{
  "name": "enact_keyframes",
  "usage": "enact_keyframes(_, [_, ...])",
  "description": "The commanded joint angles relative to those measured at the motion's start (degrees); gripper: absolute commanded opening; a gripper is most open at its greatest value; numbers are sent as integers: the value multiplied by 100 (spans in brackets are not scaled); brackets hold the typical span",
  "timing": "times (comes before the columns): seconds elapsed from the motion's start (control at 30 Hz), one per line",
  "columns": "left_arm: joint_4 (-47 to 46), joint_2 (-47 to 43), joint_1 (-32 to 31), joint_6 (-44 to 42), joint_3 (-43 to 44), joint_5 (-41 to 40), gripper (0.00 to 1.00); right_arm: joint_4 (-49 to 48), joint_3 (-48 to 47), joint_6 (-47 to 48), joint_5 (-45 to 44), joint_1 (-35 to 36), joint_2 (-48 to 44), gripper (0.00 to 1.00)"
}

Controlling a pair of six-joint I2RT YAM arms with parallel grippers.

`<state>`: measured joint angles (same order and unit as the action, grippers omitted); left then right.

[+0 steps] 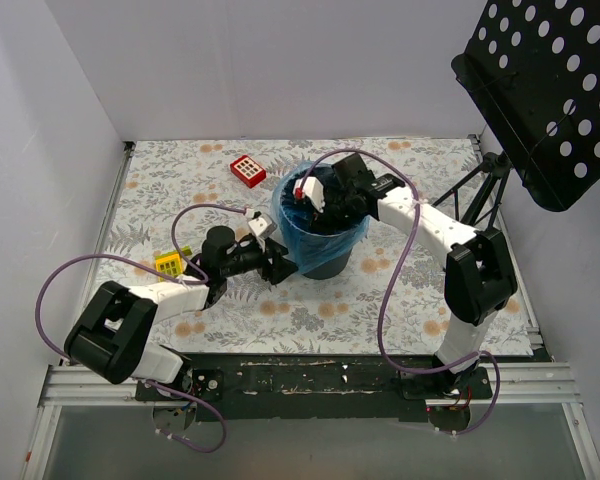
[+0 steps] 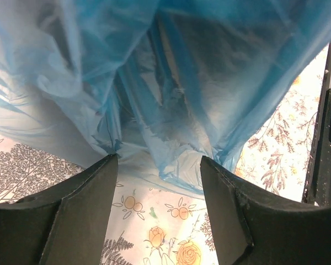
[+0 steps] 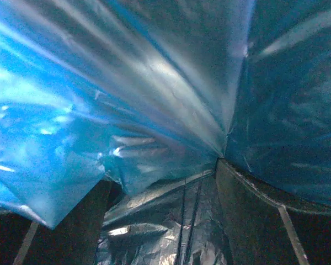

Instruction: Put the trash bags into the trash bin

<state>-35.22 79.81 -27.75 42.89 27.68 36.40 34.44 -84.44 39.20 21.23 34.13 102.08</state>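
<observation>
Trash bag point(image 1: 292, 228) draped over trash bin point(image 1: 330, 265) rim.
Left jaws wide, film just ahead of them; right jaws wide inside the bin, film at their tips.

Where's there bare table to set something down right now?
Bare cloth: the near strip in front of the trash bin, between the left arm and right arm, and the far-left corner beside the red tile. Crowded: around the bin, where both arms meet the blue trash bag.
</observation>
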Motion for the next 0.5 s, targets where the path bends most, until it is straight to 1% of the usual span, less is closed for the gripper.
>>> enact_keyframes(0.0, [-125, -229, -55, -18, -61, 25, 61, -43, -10, -149, -287, 85, 13, 83])
enact_keyframes(0.1, [67, -325, -55, -70, 0, -19, 61, 45, -229, -220, -252, 94, -4, 83])
enact_keyframes(0.23, [524, -510, -47, -211, 202, -72, 61, 335, -660, -290, -94, 85, -276, 82])
enact_keyframes(0.37, [1296, -765, -20, -395, 501, -133, 61, 906, -1056, -255, 214, 85, -654, 83])
enact_keyframes(0.47, [1781, -1037, 6, -562, 659, -256, 63, 899, -1057, -386, 171, 85, -1031, 84])
